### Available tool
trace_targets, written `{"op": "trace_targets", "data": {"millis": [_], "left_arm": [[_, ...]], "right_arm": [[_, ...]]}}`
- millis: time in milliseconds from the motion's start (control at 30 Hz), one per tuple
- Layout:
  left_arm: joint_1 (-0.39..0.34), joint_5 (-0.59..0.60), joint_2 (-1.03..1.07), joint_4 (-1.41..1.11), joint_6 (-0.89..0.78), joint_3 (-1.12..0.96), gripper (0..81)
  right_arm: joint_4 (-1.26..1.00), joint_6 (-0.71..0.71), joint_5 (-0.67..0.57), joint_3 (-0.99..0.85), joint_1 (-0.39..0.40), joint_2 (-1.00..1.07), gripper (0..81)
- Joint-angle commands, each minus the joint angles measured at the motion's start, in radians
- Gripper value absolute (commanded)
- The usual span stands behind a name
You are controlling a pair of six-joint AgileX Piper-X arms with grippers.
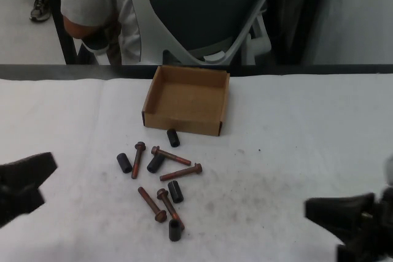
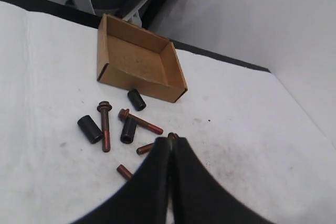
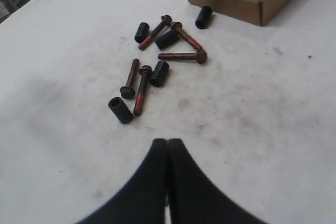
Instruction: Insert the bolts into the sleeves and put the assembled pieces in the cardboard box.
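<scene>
Several rusty red bolts (image 1: 182, 172) and several short black sleeves (image 1: 155, 163) lie loose and apart on the white bench, just in front of the open cardboard box (image 1: 182, 124). The box holds nothing. My left gripper (image 1: 48, 164) sits low at the near left, shut with nothing in it. In the left wrist view, its fingertips (image 2: 169, 141) meet above a bolt (image 2: 144, 149), with a sleeve (image 2: 128, 130) and the box (image 2: 139, 82) beyond. My right gripper (image 1: 312, 207) is at the near right, also shut and holding nothing. The right wrist view has it (image 3: 167, 142) short of an upright sleeve (image 3: 121, 110) and a bolt (image 3: 141, 90).
The white cloth spreads wide on both sides of the pile. A dark edge (image 1: 319, 69) marks the bench's far side, and an office chair (image 1: 209, 10) stands behind it.
</scene>
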Motion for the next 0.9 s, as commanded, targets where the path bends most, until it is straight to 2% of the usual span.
{"op": "trace_targets", "data": {"millis": [0, 233, 467, 633, 867], "left_arm": [[-0.029, -0.018, 0.093, -0.012, 0.019, -0.079, 0.8], [-0.064, -0.025, 0.338, -0.012, 0.038, -0.221, 0.8], [-0.064, -0.025, 0.545, -0.012, 0.058, -0.335, 0.8], [-0.088, -0.023, 0.661, 0.150, 0.231, -0.457, 0.8], [-0.202, -0.028, 0.782, 0.418, 0.520, -0.646, 1.7]], "right_arm": [[-0.006, 0.007, -0.014, -0.098, 0.075, 0.127, 0.3], [-0.005, -0.009, -0.006, -0.243, 0.178, 0.344, 0.3], [0.012, -0.009, -0.006, -0.321, 0.198, 0.478, 0.3], [0.151, -0.097, -0.006, -0.393, 0.198, 0.531, 0.3], [0.341, -0.238, -0.006, -0.485, 0.198, 0.549, 0.3]]}}
